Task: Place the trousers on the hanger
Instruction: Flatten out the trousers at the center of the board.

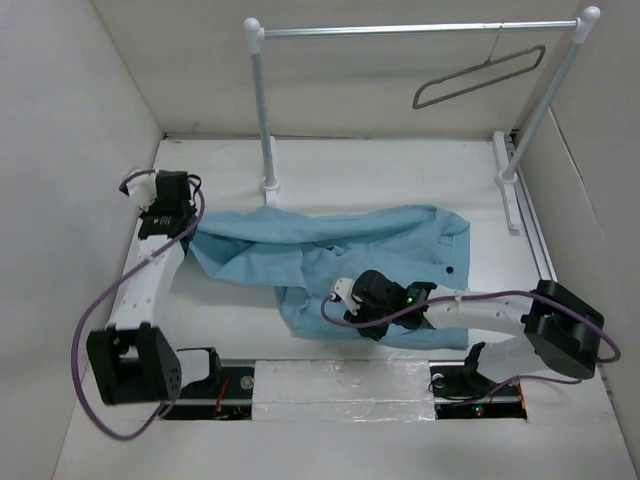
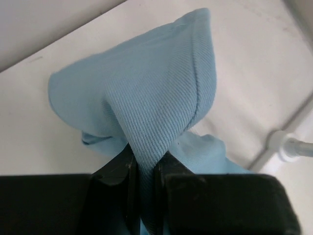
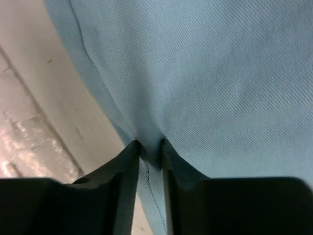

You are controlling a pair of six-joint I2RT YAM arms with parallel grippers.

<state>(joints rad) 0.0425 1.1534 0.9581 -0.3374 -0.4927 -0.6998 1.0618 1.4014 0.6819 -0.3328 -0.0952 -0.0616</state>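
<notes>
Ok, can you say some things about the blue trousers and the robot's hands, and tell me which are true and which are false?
1. The hanger hangs from the bar of the rack. True.
2. The trousers are draped over the hanger. False: they lie on the table, far from it.
3. The left hand pinches a fold of the trousers. True.
4. The right hand is open and holds nothing. False: it is shut on the trousers' cloth.
</notes>
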